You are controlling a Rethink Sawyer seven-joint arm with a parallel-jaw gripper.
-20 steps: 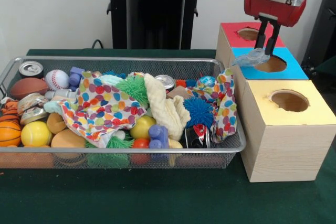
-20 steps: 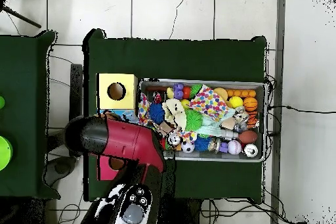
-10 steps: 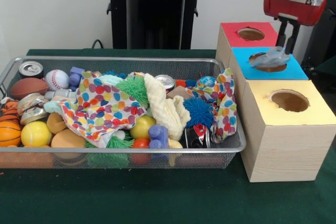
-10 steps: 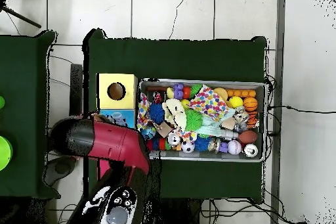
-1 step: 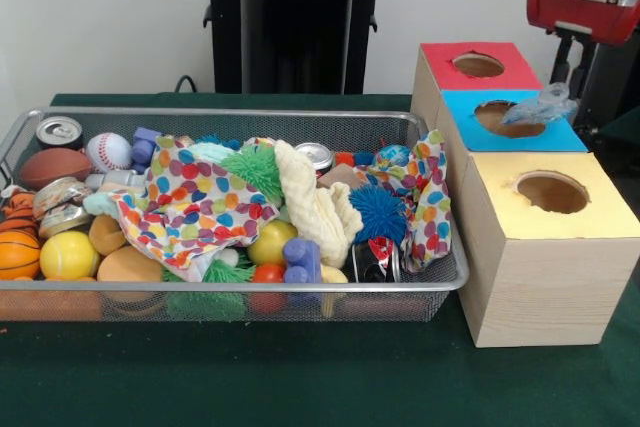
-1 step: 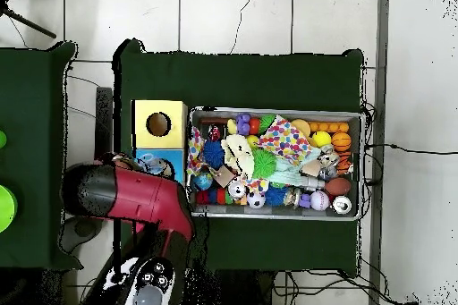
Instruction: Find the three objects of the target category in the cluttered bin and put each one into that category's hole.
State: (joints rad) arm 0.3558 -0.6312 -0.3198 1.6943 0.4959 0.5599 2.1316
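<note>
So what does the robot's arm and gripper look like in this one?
The gripper has thin dark fingers under a glossy red housing with a pale lower edge, topped by a black cylindrical wrist. In the overhead view the arm is a bulky red shell with a black rounded end, and a black-and-white section with grey round buttons.

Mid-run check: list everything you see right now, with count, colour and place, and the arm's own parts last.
Wire bin: one, silver, on the green table.
Clutter in bin: many balls, cans, spiky toys, mixed colours.
Polka-dot cloths: at least two, multicoloured, one over the bin's middle, one at its right end.
Boxes: three wooden, tops red, blue, yellow, beside the bin.
Crumpled plastic piece: one, clear bluish, at the blue hole's edge.
Gripper: one, red and black, above the boxes.
</note>
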